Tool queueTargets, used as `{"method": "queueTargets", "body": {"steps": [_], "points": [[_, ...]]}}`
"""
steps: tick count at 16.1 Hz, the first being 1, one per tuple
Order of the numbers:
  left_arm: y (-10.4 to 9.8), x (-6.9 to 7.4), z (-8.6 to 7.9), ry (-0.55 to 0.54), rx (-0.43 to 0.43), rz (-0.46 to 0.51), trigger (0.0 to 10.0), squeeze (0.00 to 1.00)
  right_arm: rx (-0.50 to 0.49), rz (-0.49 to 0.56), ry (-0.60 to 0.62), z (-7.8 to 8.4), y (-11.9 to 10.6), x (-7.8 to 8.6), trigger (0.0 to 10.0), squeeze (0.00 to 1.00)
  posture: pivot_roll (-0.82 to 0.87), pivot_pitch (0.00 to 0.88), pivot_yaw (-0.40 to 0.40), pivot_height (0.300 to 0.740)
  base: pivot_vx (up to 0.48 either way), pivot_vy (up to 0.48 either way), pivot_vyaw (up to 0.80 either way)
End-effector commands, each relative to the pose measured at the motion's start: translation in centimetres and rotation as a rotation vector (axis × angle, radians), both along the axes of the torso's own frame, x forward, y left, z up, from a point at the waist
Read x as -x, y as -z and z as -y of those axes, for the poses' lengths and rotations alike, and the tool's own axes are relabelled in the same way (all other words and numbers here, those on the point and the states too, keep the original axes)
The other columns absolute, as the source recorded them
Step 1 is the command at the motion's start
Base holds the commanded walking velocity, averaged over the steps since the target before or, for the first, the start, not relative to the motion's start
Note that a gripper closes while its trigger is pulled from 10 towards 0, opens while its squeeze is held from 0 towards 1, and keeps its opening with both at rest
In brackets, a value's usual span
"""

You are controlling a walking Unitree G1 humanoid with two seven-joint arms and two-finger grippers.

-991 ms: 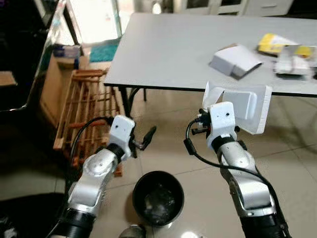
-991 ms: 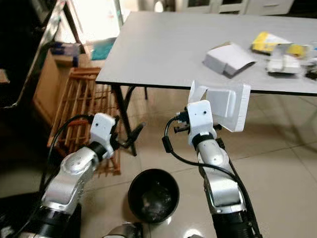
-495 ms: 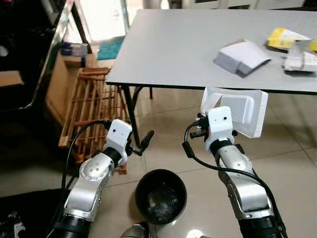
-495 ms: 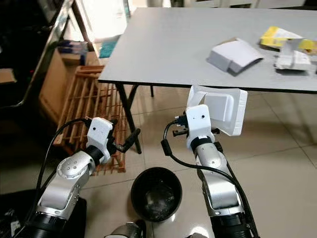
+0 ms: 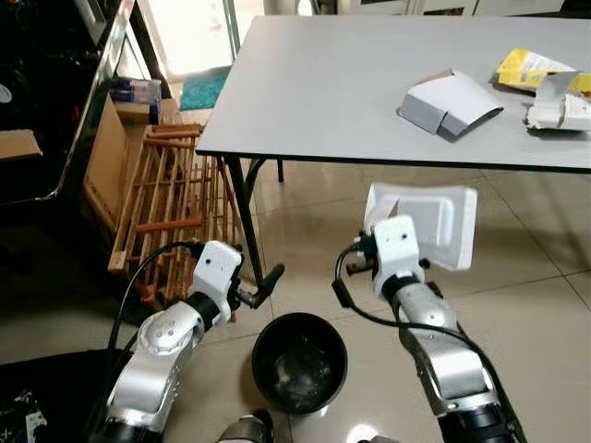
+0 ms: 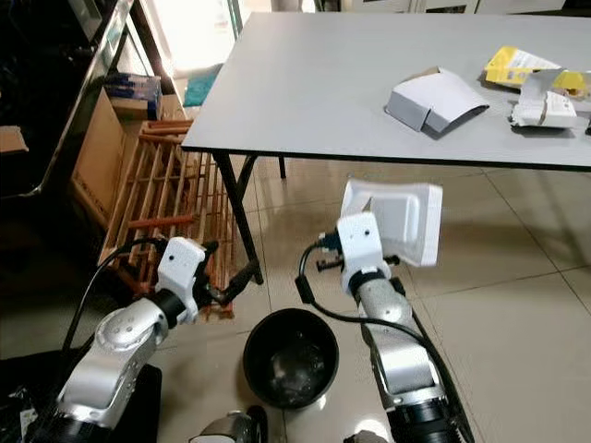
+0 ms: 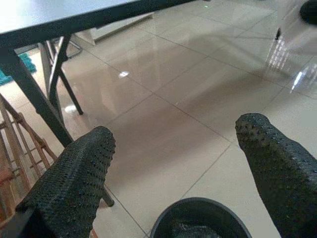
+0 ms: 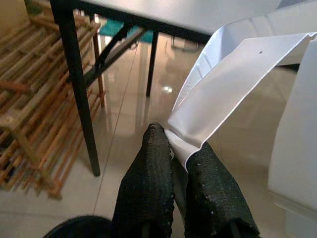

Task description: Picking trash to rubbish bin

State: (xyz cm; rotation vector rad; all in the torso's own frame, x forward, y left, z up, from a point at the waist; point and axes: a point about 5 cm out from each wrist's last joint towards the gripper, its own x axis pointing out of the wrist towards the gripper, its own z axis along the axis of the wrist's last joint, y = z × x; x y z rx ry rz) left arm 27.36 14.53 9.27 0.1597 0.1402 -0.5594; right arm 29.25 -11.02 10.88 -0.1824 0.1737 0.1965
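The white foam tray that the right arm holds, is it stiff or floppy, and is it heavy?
The white foam tray probably is light: the right gripper holds it by one thin flap. It looks rather stiff, since the body keeps its shape, though the flap bends, so it may crack.

We stand before a table (image 5: 342, 83), its near edge ahead of us. On it, toward the right end, lies a folded box (image 5: 450, 103); behind and right of that, by the right edge, a packet (image 5: 533, 67) and a crumpled carton (image 5: 560, 108). On the floor between our arms sits the rubbish bin (image 5: 299, 362) — the left gripper (image 5: 263, 282) just left of it, the right gripper (image 8: 174, 148) beyond it, holding a foam tray (image 5: 427, 224) below the table's near edge. A wooden rack (image 5: 171, 208) stands left of the table leg (image 5: 245, 212) — a cardboard box (image 5: 103, 161) further left.
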Motion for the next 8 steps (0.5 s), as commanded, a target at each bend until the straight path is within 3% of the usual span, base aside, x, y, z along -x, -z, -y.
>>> {"method": "queueTargets", "body": {"steps": [1,8], "points": [[-0.1,0.5,-0.1,0.032,-0.012,-0.005,10.0,0.00,0.008,-0.021,-0.016,-0.5,0.8,0.3,10.0,0.00,0.01,0.199,0.052,0.740,0.000,0.000,0.00],[0.9,2.9,-0.9,0.128,-0.052,-0.077,10.0,0.00,-0.001,-0.089,-0.011,-1.0,2.9,1.2,10.0,0.00,0.03,0.272,0.070,0.740,0.000,0.000,0.00]]}}
